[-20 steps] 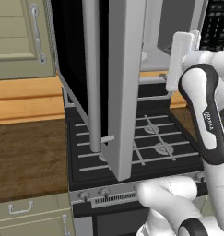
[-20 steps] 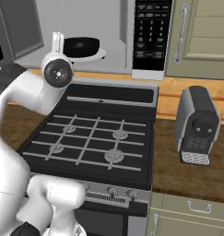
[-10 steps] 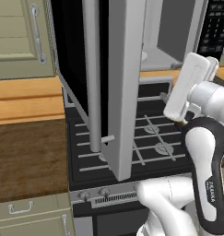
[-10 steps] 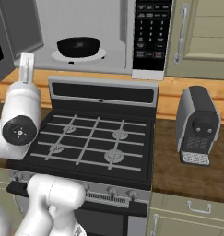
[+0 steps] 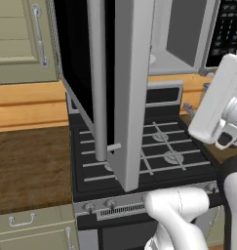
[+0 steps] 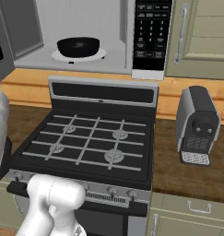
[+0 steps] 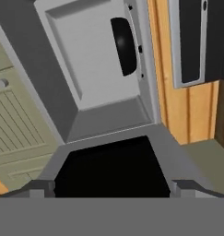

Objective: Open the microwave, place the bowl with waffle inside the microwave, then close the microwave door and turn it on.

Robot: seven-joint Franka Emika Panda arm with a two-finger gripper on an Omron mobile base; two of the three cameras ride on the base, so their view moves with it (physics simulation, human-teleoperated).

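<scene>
The microwave stands open above the stove. Its grey cavity holds the black bowl on the white turntable. The bowl's rim hides the waffle. The microwave door is swung far out toward me, with its long bar handle facing left. In the hand view, which is rolled, the bowl sits deep in the cavity and the door's black glass lies close below. My gripper is open and back from the cavity, its fingertips wide apart and holding nothing.
A gas stove with grey grates sits under the microwave. A small grey coffee machine stands on the wooden counter to the right. Beige cabinets flank the microwave. My white arm hangs over the stove's right side.
My hand has drawn back out of the cavity and away from the bowl, sweeping down toward the door side. The bowl stays on the turntable.
</scene>
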